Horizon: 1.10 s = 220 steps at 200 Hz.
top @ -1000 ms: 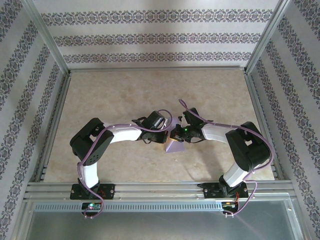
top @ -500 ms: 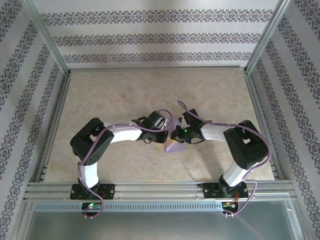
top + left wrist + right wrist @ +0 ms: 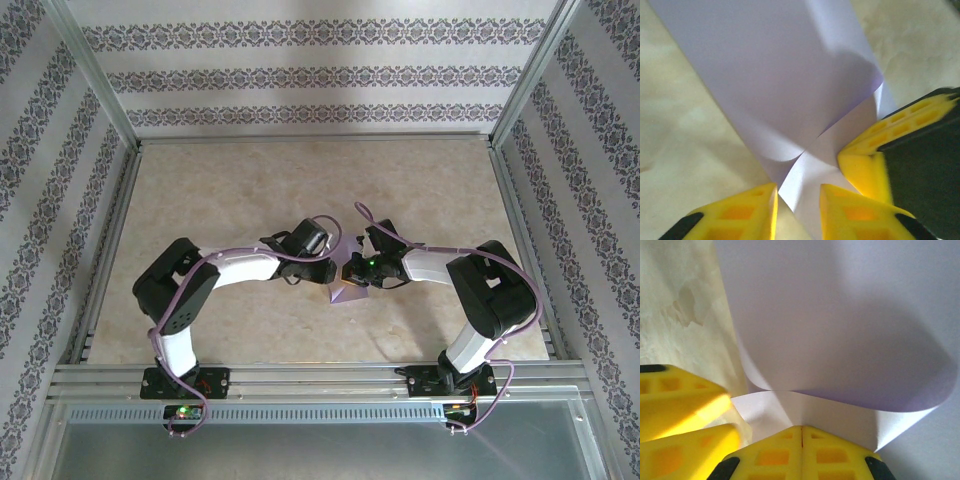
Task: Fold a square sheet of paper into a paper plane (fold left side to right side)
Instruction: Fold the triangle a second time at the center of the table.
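Observation:
The lavender sheet of paper lies partly folded on the table between both arms, showing as a small wedge from above. In the left wrist view the paper has a flap curling over a lower layer. My left gripper is open, its yellow fingers straddling the lower layer's edge. My right gripper is shut on the paper at a crease under the curled flap. From above, the left gripper and the right gripper nearly touch. A right finger rests on the paper.
The beige marbled table is walled by patterned panels and aluminium posts. A metal rail crosses the near edge beside the arm bases. Purple cables loop over both wrists.
The left arm's elbow has swung down and left and its gripper has stayed nearly in place. The visible patch of paper has barely changed in width. The right arm barely moved.

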Each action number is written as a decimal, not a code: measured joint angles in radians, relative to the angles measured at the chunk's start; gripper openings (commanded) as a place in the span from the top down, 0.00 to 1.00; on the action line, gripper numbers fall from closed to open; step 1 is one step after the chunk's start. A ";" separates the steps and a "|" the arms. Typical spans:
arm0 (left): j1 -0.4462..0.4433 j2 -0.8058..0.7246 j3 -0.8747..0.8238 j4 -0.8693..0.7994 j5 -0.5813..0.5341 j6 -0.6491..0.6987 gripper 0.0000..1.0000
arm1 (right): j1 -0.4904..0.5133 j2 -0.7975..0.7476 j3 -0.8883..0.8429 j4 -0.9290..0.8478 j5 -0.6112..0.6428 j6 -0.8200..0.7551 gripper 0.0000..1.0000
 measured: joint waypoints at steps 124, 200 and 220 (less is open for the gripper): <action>-0.008 -0.189 -0.200 0.144 0.227 -0.317 0.82 | 0.000 0.000 0.000 0.000 -0.003 -0.003 1.00; -0.051 -0.077 -0.199 0.245 0.275 -0.396 0.85 | 0.000 0.000 0.000 0.000 -0.003 -0.004 1.00; -0.051 -0.056 -0.188 0.245 0.276 -0.396 0.85 | 0.000 0.000 0.000 0.000 -0.003 -0.004 1.00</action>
